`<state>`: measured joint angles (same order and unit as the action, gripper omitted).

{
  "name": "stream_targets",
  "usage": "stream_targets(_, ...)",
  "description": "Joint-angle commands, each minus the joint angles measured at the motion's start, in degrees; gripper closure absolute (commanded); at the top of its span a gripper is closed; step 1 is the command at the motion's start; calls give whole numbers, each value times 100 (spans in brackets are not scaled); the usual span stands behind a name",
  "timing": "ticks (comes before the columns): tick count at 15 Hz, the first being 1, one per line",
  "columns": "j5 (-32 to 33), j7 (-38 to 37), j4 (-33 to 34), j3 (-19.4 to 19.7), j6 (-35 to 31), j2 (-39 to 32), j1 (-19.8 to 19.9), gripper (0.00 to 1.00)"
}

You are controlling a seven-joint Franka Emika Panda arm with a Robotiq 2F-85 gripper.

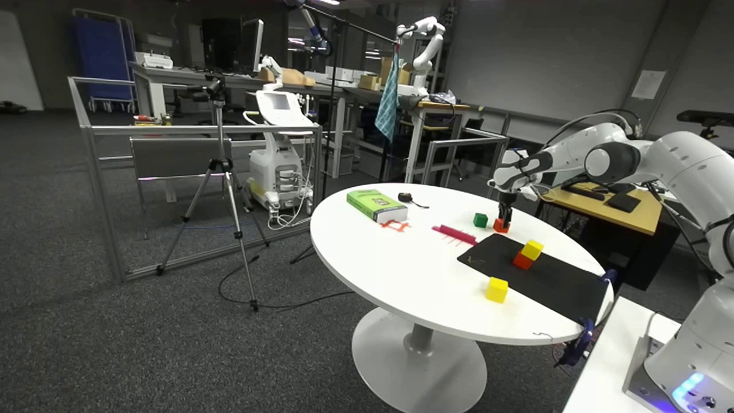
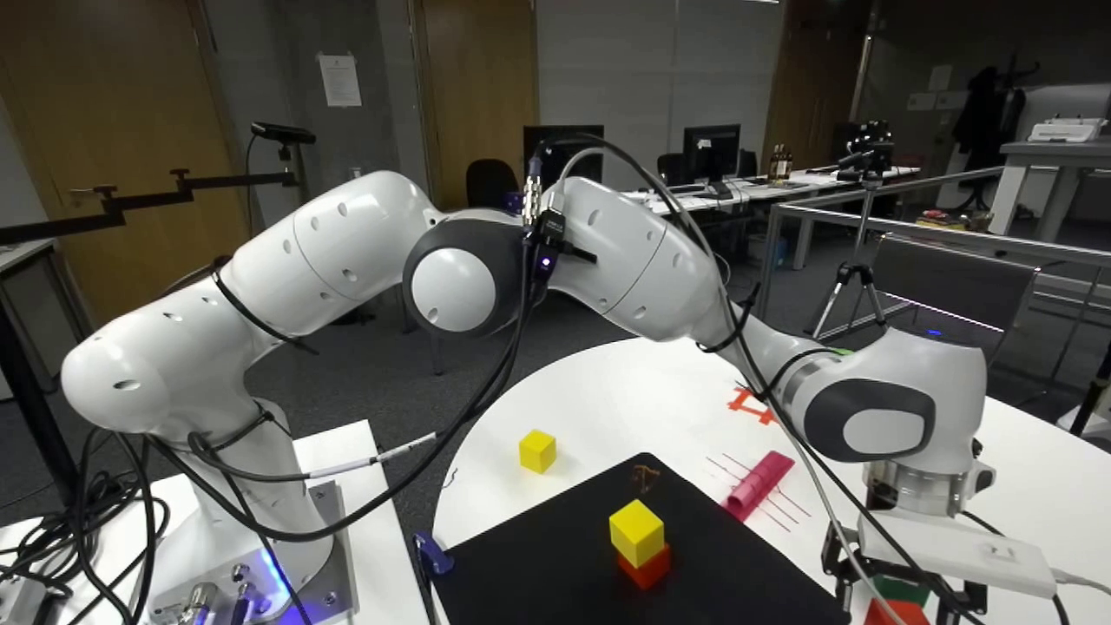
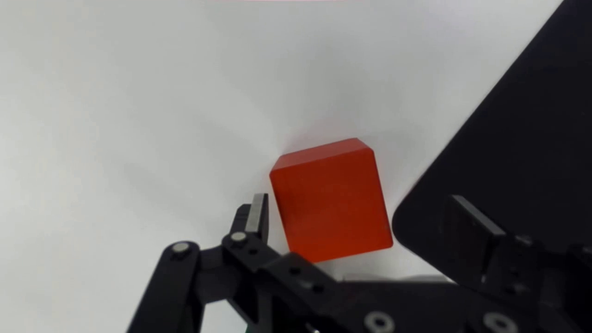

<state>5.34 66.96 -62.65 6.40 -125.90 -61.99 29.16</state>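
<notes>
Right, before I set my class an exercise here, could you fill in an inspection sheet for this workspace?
Surface: round white table, with a black mat on it and a blue clamp at the mat's edge.
Things: red cube nearest the end effector; green cube close by; upper yellow cube stacked on lower red cube, on the mat; loose yellow cube on the white table.
Clutter: green book, pink object, small black item.
End effector: open, fingers either side of the red cube, with gaps visible in the wrist view.
Cables: black cables tied along the arm, more bunched beside its base.
Surroundings: metal rails, a tripod, a second robot arm, monitors.
</notes>
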Motion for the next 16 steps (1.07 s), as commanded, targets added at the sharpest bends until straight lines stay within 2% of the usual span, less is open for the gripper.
stream_targets(1,15,146,562,0,327,-267,78,0)
stream_targets(2,18,122,624,11,358,-311,76,0)
stream_targets(3,20,125,709,21,402,-353,93,8)
stream_targets(4,21,118,789,27,464,-399,96,26)
stream_targets(10,-13,-138,1003,130,721,-439,51,69)
stream_targets(16,-295,-648,444,68,576,226,73,70)
